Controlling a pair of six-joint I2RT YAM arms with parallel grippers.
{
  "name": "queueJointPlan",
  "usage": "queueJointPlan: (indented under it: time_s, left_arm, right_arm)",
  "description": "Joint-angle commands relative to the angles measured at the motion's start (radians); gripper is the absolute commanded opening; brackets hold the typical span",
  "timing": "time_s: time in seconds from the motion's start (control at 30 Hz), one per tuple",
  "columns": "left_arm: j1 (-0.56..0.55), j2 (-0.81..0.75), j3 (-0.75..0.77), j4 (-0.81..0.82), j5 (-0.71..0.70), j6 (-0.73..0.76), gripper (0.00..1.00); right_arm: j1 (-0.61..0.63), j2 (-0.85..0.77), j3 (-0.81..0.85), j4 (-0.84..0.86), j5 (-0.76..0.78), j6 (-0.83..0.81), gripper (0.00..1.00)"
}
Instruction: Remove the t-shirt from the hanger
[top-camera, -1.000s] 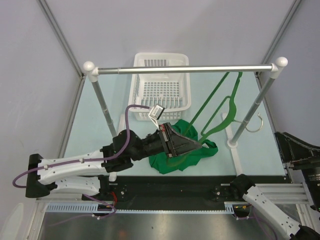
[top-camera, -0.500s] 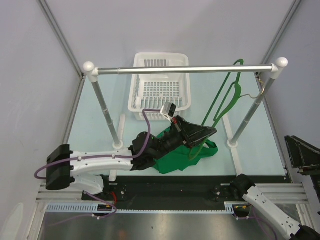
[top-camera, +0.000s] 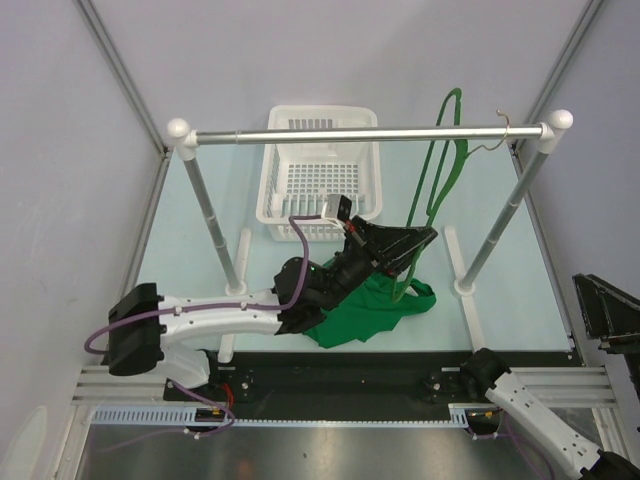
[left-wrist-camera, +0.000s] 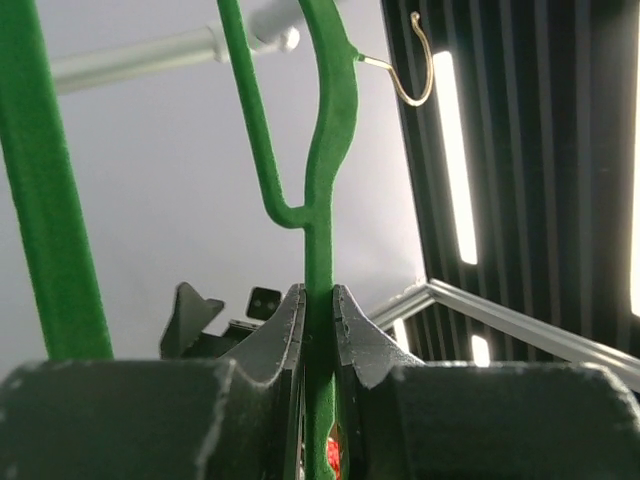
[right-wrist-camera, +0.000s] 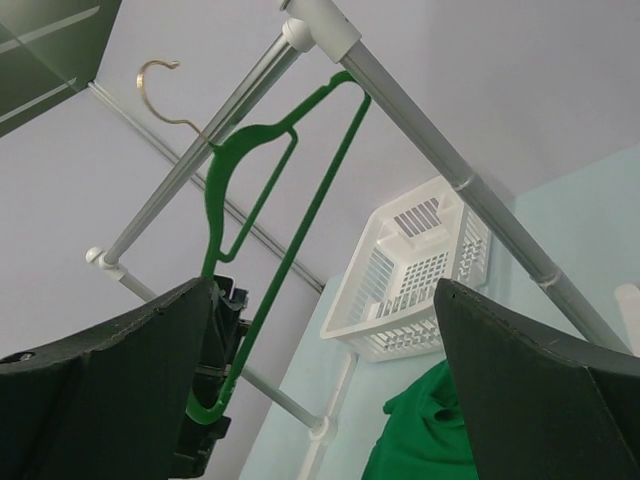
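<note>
While left claw clamps hanger, left arm stretches forward above t-shirt.

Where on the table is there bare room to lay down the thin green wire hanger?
Bare light-blue table shows along the right edge and left of the white plastic basket. The middle is crowded: the left gripper, shut on the hanger, hangs over the crumpled bright green cloth t-shirt.

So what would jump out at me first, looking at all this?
Probably the bright green t-shirt lying crumpled on the table, nearer the arms than the white basket. Just above it, the left gripper is shut on the thin green hanger, held up bare with its hook by the silver rail.
</note>
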Motion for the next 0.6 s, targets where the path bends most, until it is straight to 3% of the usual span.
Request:
queueJointPlan:
  time_s: [0.0,0.57]
  left_arm:
    - [0.016,0.043,0.061,0.080,-0.030,-0.062,0.00]
    - [0.022,0.126,0.121,-0.082,-0.053,-0.127,0.00]
  right_arm:
    - [0.008,-0.016,-0.005,-0.007,0.025,-0.018,1.00]
    - [0.037,-0.032,-0.033,-0.009,0.067,-0.013,1.00]
